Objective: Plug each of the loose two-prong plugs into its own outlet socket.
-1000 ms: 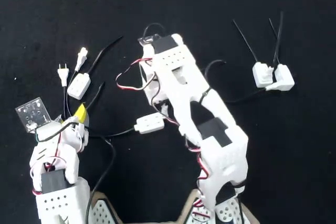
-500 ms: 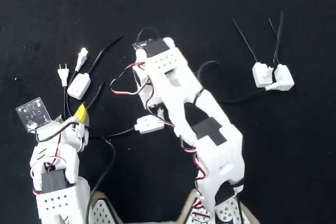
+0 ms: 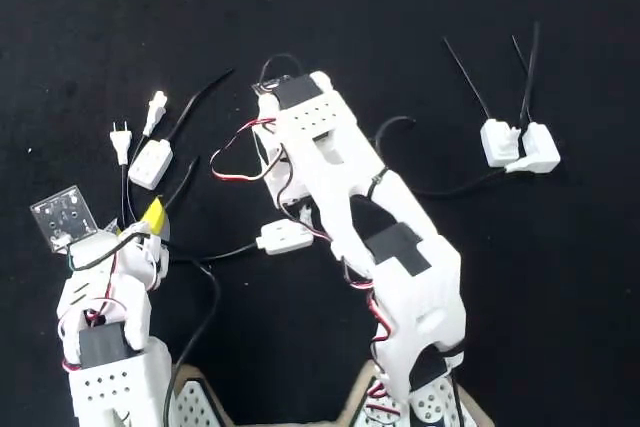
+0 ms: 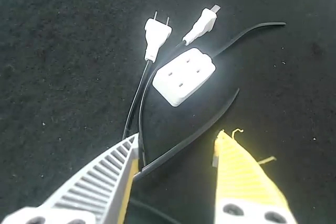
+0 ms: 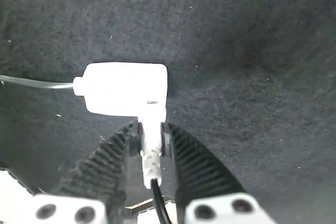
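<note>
Two loose white two-prong plugs (image 4: 156,32) (image 4: 203,22) lie on black cords beside a white multi-socket outlet (image 4: 184,75); from above, the plugs (image 3: 120,137) (image 3: 155,107) and outlet (image 3: 150,162) are at the left. My left gripper (image 4: 176,142) stands open short of them, a black cord running between its grey and yellow fingers. My right gripper (image 5: 151,129) is shut on a white plug (image 5: 151,148) that meets a small white outlet block (image 5: 126,88), at mid table (image 3: 283,237) under the right arm.
Two more white outlet blocks (image 3: 500,142) (image 3: 540,147) with black cords lie at the right. A small grey square board (image 3: 62,215) sits by the left arm. Black cords cross the black tabletop between the arms.
The right arm's raised elbow swung left over the last second; the small outlet block under it shifted only slightly. The left arm kept still.
</note>
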### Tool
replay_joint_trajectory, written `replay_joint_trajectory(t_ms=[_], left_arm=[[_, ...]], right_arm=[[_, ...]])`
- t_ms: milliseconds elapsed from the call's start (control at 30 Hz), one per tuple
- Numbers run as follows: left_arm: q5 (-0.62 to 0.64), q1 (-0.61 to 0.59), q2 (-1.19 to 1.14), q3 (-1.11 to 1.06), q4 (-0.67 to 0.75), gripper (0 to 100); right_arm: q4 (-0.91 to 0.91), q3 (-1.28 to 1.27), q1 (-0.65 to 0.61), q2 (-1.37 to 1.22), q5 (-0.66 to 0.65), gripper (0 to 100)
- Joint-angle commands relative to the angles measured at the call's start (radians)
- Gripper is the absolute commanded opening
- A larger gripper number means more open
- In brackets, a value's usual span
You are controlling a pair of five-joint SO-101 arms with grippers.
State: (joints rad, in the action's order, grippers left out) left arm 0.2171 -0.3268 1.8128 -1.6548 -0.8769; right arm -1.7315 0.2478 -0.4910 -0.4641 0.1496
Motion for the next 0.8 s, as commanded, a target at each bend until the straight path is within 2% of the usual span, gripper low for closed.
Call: replay_joint_trajectory(t_ms=[0, 200, 367, 767], left_arm=[[0.008, -0.01, 0.008, 0.018, 0.009, 23], [0.008, -0.01, 0.008, 0.018, 0.008, 23], [0.008, -0.01, 0.008, 0.018, 0.008, 23], [0.008, -0.01, 0.008, 0.019, 0.008, 23]], right_arm=[[-0.014, 0.036, -0.015, 0.002, 0.006, 1.1], [-0.015, 0.035, -0.017, -0.01, 0.008, 1.1], [-0.02, 0.042, -0.064, -0.064, 0.003, 1.1], [0.015, 0.059, -0.063, -0.079, 0.002, 1.1]])
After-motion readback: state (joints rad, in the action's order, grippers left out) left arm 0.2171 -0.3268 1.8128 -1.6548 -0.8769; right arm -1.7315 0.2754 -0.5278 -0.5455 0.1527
